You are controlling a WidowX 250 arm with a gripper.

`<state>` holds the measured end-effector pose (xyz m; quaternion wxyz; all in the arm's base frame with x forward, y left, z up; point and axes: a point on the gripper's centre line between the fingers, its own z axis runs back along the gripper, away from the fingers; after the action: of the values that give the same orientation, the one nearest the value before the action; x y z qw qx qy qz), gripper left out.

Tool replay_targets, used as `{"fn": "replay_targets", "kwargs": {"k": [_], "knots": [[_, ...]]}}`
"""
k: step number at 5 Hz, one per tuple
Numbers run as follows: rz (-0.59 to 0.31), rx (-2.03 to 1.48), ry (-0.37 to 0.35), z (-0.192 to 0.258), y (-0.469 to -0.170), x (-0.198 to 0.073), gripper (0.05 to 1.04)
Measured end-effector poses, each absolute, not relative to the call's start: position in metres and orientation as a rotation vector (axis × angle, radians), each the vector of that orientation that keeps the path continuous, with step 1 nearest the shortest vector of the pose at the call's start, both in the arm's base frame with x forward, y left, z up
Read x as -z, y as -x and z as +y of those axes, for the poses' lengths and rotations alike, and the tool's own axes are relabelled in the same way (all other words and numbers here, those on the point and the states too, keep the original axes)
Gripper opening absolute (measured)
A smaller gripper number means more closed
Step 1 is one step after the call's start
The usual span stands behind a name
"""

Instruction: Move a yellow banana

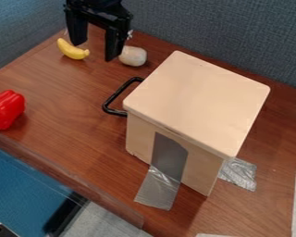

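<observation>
Pale tape (213,235) lies frontmost; the gripper (95,52) hangs open near the banana (70,50).

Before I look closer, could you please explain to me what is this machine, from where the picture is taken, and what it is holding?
The machine is a black robot arm, entering at the top edge. Its pincer hangs over the work with its two fingers apart and nothing held between them. The one picture comes from a fixed camera looking down at a slant.

On the brown wood-look table, near the pincer, lie a yellow banana and a pale rounded object that I cannot identify. A red bell pepper is at the picture's left edge. The big beige box has a black handle on its side and grey tape at its front.
</observation>
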<state>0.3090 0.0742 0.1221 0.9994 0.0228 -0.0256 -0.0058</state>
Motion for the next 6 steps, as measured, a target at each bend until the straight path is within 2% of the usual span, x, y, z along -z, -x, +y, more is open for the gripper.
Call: {"fn": "replay_targets", "kwargs": {"k": [1,2,3,4,6], "knots": [[-0.019,0.014,-0.035,0.073,-0.309,-0.113,1.001],[0.009,-0.003,0.001,0.092,-0.332,-0.106,1.001],[-0.004,0.001,0.032,0.108,-0.357,-0.107,1.001],[-0.030,-0.010,0.016,0.129,-0.372,-0.108,1.001],[-0.011,0.026,0.013,0.200,-0.391,-0.075,1.001]]}}
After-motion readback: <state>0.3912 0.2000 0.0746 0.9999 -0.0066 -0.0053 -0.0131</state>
